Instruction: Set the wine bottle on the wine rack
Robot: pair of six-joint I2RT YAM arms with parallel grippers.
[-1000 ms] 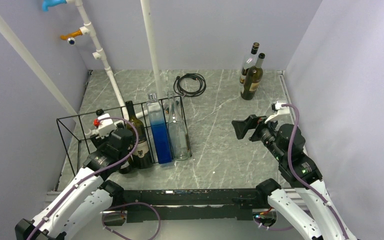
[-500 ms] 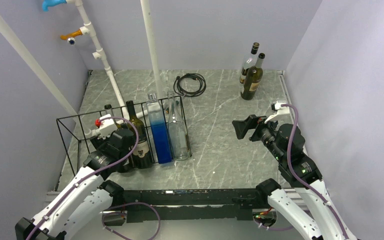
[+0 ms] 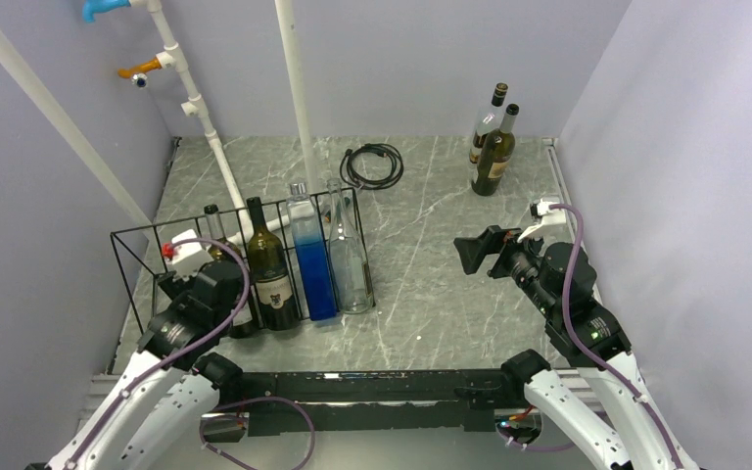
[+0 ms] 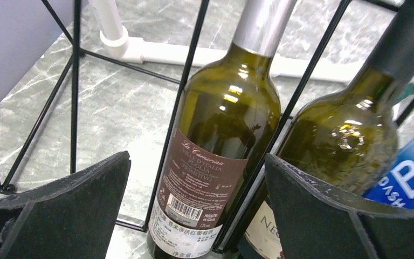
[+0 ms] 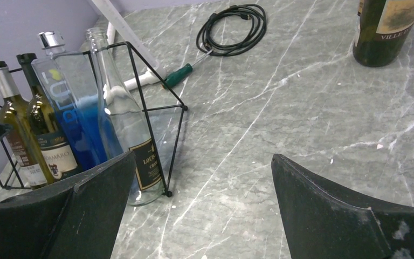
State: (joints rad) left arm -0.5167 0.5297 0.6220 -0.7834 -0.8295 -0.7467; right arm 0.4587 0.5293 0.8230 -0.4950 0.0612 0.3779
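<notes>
Standing wide open, left fingers (image 4: 59, 202) clear of wine bottle (image 4: 223, 129) in wine rack (image 4: 75, 81), right fingers (image 5: 86, 216) spread, empty.

A black cable (image 3: 372, 164) is lying coiled on the marbled surface (image 3: 450, 274); a green-handled screwdriver (image 5: 179, 75) is lying nearby, beside a white pipe (image 5: 140, 81).
</notes>
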